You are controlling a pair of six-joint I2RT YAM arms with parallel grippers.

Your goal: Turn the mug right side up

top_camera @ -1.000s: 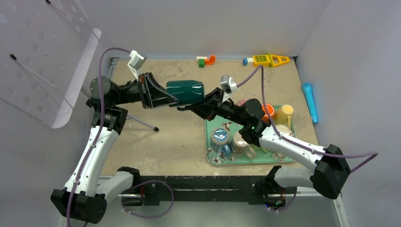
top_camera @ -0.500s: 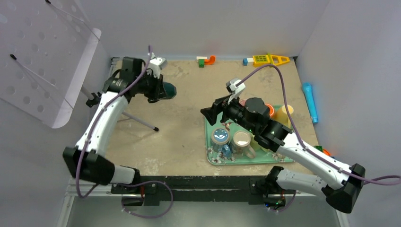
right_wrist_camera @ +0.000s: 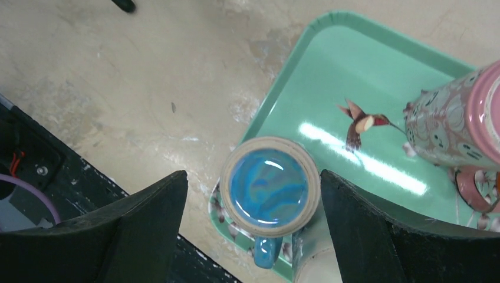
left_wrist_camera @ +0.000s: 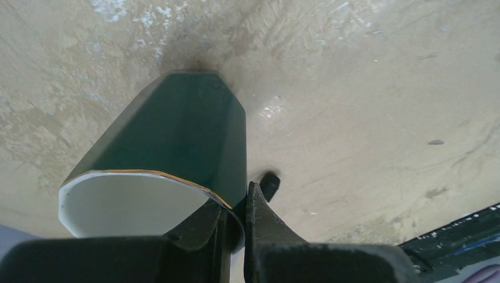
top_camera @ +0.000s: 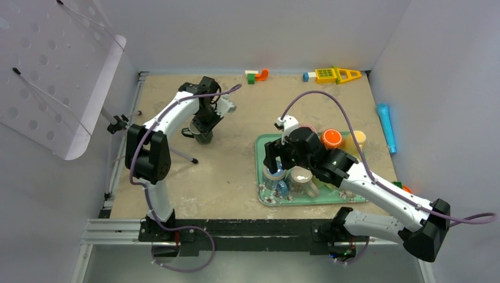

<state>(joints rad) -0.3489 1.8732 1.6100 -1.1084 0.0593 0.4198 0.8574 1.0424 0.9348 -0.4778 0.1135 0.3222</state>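
From above, the left gripper [top_camera: 204,125] holds the green mug [top_camera: 202,136] at the back left of the table [top_camera: 236,171]; a second ago the mug hung sideways between both grippers, mid-table. Left wrist: jaws clenched on the rim wall alone, mouth up, base seemingly touching down, so releasing while it is tilted could topple it. Right wrist: the right gripper [right_wrist_camera: 250,183] gapes empty over the tray [right_wrist_camera: 330,65].
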